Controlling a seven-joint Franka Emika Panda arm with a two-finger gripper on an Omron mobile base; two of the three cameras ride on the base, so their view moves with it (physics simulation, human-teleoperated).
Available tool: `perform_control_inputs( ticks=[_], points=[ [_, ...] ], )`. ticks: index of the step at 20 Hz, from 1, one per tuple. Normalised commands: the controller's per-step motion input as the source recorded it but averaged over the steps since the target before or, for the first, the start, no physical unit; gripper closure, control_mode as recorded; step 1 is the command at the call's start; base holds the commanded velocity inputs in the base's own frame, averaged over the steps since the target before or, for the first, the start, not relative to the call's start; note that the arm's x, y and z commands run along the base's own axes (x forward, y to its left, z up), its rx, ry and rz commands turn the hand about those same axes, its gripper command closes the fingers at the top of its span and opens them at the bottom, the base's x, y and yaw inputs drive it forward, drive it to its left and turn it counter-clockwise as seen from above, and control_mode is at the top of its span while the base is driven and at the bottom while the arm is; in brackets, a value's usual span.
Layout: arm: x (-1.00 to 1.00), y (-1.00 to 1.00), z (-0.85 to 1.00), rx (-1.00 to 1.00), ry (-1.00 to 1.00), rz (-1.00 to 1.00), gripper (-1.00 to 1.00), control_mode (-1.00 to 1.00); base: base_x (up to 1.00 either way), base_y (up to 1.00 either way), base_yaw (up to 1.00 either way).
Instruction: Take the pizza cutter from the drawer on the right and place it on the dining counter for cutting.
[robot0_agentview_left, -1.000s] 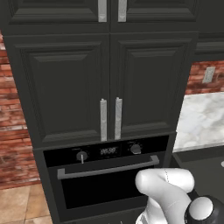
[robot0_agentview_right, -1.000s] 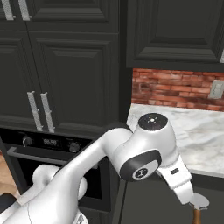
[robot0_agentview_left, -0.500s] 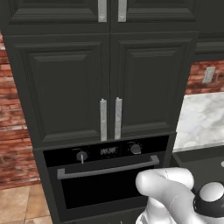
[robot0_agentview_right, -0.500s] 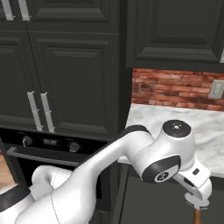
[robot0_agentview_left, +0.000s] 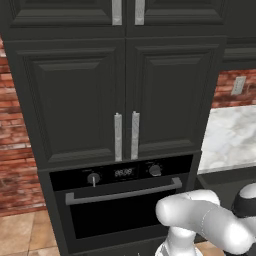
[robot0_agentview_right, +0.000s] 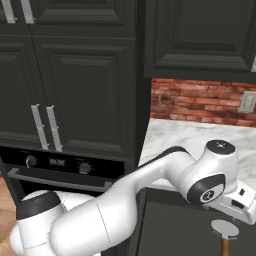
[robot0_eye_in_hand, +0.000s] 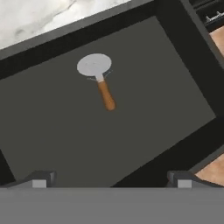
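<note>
Left base view: tall dark cabinet (robot0_agentview_left: 125, 95) straight ahead, two pale vertical door handles (robot0_agentview_left: 126, 136) side by side at centre. Built-in oven (robot0_agentview_left: 122, 200) below, with two knobs, a small display and a long horizontal bar handle. Red brick wall (robot0_agentview_left: 17, 165) at 9 o'clock. Marble countertop (robot0_agentview_left: 230, 137) at 3 o'clock, wall outlet (robot0_agentview_left: 239, 85) above it on brick. White arm (robot0_agentview_left: 210, 225) low at 5 o'clock, bent toward the right edge of the frame.

Right base view: same cabinet at 10 o'clock, oven controls at 8 o'clock. Upper wall cabinet (robot0_agentview_right: 200, 37) at 1 o'clock, brick strip and marble countertop beneath it. Arm reaching from 7 o'clock across to 4 o'clock, wrist over an open drawer (robot0_agentview_right: 170, 225) with a dark floor. Pizza cutter (robot0_agentview_right: 225, 235) at 5 o'clock, lying in the drawer just below the wrist: silver wheel toward 12, brown handle toward 6, cut off by the bottom edge.

Hand view: looking down into the drawer. Pizza cutter flat on the drawer floor at about 11 o'clock from centre, wheel toward 11, wooden handle pointing toward 5. Nothing else touching it. Marble edge along the top at 11 o'clock. Gripper (robot0_eye_in_hand: 109, 180) at 6 o'clock, finger tips spread wide apart, nothing between them, well clear of the cutter.
</note>
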Motion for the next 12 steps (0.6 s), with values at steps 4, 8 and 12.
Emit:
perform_control_inputs(
  ticks=[4,8,12],
  points=[
    [0.34,-0.34,-0.52,0.0,0.16,0.26,-1.0,-1.0,0.0,0.0,0.0],
    [0.27,-0.12,-0.31,0.0,0.13,0.27,-1.0,-1.0,0.0,0.0,0.0],
    [0.15,-0.01,-0.22,0.0,0.12,0.23,-1.0,-1.0,0.0,0.0,0.0]
  ],
)
